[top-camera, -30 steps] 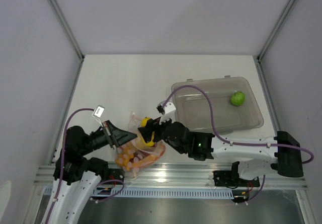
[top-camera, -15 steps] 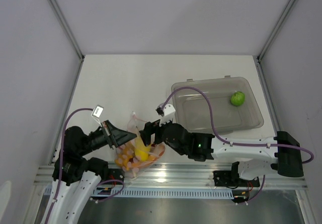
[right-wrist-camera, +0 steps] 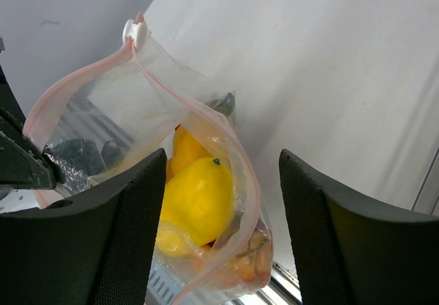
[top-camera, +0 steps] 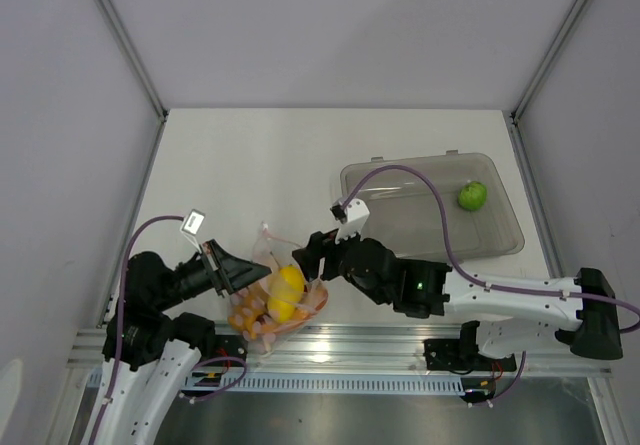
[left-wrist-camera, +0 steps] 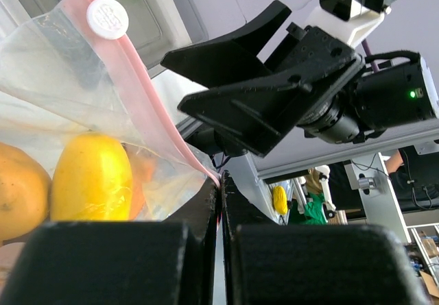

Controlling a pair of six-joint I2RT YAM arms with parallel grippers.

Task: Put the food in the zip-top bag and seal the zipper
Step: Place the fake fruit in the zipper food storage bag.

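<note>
Released moments ago, the yellow fruit [top-camera: 285, 291] has dropped out of the right gripper [right-wrist-camera: 221, 154] and now lies inside the bag [right-wrist-camera: 171, 99], resting on orange pieces [top-camera: 248, 319] at the bottom. That gripper has since pulled back to the right and hangs just beside the bag's mouth, its fingers spread wide with nothing between them.

The bag stands at the near edge of the table [top-camera: 250, 165], between the two arms. Its mouth gapes and the pink zipper [right-wrist-camera: 75, 86] is unsealed, curving in a loop from a white tab [right-wrist-camera: 135, 32] at its far end.

The left gripper [left-wrist-camera: 221, 194] is clenched on the zipper strip at the near corner of the mouth, with that side of the bag lifted. The strip runs straight into the slit between its closed fingers, and the left arm's pose matches the earlier frames.

Well apart, to the right, a green fruit [top-camera: 472, 196] sits alone in the far right corner of a grey bin [top-camera: 500, 230], outside the bag.
</note>
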